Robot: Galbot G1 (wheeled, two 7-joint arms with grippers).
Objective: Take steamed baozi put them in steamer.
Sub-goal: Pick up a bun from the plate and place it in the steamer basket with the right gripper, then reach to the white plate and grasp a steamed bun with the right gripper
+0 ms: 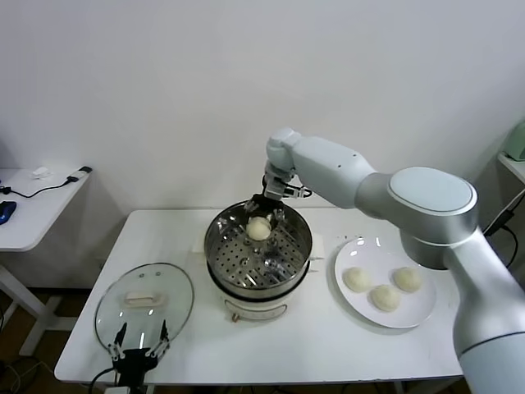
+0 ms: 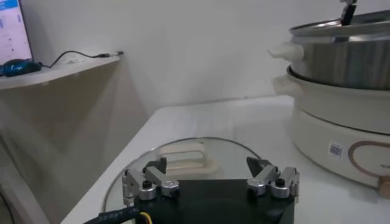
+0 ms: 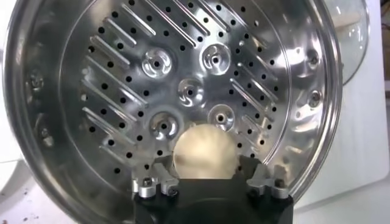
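The right end effector [image 1: 264, 215] is hanging over the far side of the steamer [image 1: 220, 246], its fingers spread either side of one baozi [image 3: 203, 151] sitting on the perforated tray, apparently to let it go. Three baozi [image 1: 383, 287] are waiting on the plate [image 1: 420, 313]. The left end effector [image 2: 210, 181], spread wide, is idling above the glass lid [image 1: 169, 321] on the worktop [image 1: 324, 349].

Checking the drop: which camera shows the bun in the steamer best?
The right wrist view: the bun fills the gap between the right gripper's open jaws, on the steamer's tray. The head view shows it small. The left wrist view shows only the steamer's outside.
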